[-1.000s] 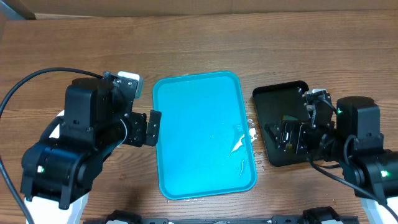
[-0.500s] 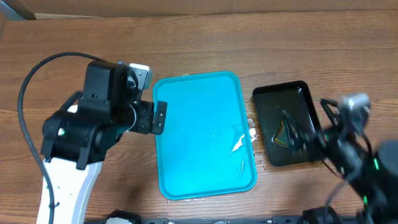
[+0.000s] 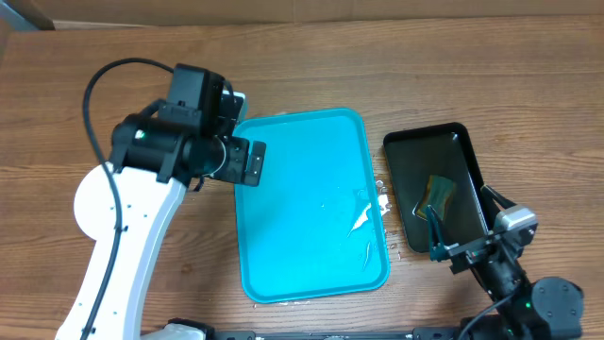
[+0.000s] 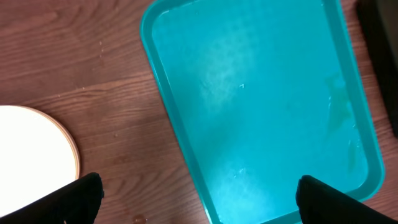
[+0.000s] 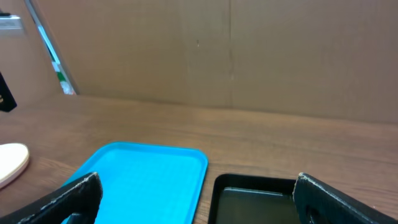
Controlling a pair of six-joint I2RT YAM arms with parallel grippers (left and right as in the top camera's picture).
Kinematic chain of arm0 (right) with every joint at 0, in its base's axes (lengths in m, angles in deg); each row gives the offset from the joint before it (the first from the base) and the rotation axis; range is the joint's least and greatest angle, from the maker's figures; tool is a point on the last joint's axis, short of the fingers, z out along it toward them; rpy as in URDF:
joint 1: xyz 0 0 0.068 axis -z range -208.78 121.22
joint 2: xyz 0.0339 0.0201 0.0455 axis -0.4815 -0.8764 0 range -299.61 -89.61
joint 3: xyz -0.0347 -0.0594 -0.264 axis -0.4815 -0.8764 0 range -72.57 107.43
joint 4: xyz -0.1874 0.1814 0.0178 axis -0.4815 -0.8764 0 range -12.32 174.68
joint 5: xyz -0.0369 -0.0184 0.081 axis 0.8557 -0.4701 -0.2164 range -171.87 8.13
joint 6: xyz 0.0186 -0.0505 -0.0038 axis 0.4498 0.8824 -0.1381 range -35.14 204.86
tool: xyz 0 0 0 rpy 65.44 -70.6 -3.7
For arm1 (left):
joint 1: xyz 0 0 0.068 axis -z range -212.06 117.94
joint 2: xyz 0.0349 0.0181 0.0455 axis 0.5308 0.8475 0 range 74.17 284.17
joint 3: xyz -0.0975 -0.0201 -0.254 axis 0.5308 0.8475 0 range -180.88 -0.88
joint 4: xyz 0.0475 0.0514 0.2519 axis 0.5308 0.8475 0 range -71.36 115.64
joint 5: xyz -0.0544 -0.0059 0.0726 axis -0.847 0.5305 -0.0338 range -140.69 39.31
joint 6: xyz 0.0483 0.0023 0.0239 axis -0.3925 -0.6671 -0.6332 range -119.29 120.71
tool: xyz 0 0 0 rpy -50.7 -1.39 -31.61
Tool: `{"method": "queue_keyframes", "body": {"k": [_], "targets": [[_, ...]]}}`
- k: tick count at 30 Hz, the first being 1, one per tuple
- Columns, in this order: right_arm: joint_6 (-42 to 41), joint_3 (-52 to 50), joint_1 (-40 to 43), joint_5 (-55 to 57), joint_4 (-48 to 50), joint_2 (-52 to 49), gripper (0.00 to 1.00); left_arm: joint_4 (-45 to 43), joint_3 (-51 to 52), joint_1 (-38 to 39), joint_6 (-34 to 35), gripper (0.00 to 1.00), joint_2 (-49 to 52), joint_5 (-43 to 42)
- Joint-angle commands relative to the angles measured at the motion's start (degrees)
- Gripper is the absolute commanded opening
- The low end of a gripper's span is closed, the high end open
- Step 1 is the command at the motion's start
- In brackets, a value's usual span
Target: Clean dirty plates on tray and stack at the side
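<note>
The turquoise tray [image 3: 307, 203] lies mid-table with no plates on it, only wet streaks [image 3: 363, 219]. It also shows in the left wrist view [image 4: 261, 99] and the right wrist view [image 5: 143, 177]. A white plate [image 4: 31, 155] with a pale rim lies on the wood left of the tray, and its edge shows in the right wrist view [image 5: 12, 163]. In the overhead view my left arm hides part of it. My left gripper [image 3: 247, 162] is open and empty above the tray's left rim [image 4: 202, 199]. My right gripper [image 3: 462, 247] is open and empty, raised at the table's front right [image 5: 199, 199].
A black tray [image 3: 467, 151] stands right of the turquoise tray, with a sponge [image 3: 438, 192] in it. Its rim shows in the right wrist view [image 5: 249, 182]. Water drops lie on the wood between the two trays. A cardboard wall stands behind the table.
My left arm has moved slightly right and down at the tray's left rim. My right arm has turned at the black tray's front right corner, uncovering more of the sponge.
</note>
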Motion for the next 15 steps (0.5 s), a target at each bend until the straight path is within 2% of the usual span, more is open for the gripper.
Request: {"method": "queue_keyframes", "body": {"k": [1,10,15], "targets": [[0.33,-6.69,0.26,0.42,4.63,3.45,1.0,-0.2,-0.85,0.33,0.81,1.0,3.02,0.37],[0.31,-22.75,0.26,0.42,25.03,5.92,1.0,-0.31,-0.85,0.33,0.83,1.0,9.09,0.37],[0.33,-23.02,0.2,1.68,24.5,5.92,1.0,-0.31,-0.85,0.33,0.83,1.0,12.26,0.37]]}}
